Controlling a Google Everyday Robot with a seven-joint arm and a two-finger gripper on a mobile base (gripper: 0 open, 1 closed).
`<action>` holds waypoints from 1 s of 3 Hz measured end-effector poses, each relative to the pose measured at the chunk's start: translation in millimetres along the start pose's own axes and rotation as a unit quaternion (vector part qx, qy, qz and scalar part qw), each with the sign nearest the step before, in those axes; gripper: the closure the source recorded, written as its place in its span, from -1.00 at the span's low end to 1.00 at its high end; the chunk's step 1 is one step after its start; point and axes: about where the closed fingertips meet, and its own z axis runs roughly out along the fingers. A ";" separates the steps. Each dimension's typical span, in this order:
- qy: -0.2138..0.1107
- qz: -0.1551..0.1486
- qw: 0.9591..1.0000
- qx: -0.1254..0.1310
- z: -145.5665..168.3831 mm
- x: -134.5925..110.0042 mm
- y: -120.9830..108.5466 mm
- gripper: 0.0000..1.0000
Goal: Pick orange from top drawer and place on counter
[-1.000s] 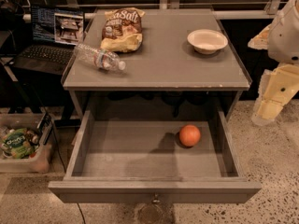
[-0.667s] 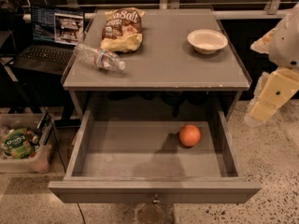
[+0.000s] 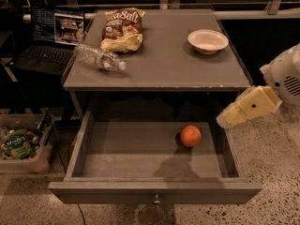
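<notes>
The orange (image 3: 190, 136) lies inside the open top drawer (image 3: 154, 191), toward its right side and near the back. The drawer is pulled out from under the counter (image 3: 164, 60), and its small metal knob (image 3: 156, 201) shows at the front. My gripper (image 3: 226, 120) hangs on the white arm (image 3: 286, 76) at the right. It points down and left over the drawer's right wall, a little right of and above the orange, and does not touch it.
On the counter lie a clear plastic bottle (image 3: 99, 57), a chip bag (image 3: 122, 29) and a white bowl (image 3: 207, 41). A laptop (image 3: 51, 41) sits to the left. A bin with packets (image 3: 21, 144) stands on the speckled floor at the lower left.
The arm has swung down and left, bringing the gripper from beside the cabinet to the drawer's right edge. The orange has not moved.
</notes>
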 end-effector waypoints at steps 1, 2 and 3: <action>-0.034 0.074 0.997 0.006 40.8 -13.4 -8.4 -1.00; -0.030 0.070 0.997 -0.025 75.3 -28.9 -6.0 -1.00; -0.029 0.069 0.997 -0.027 77.8 -29.3 -5.6 -1.00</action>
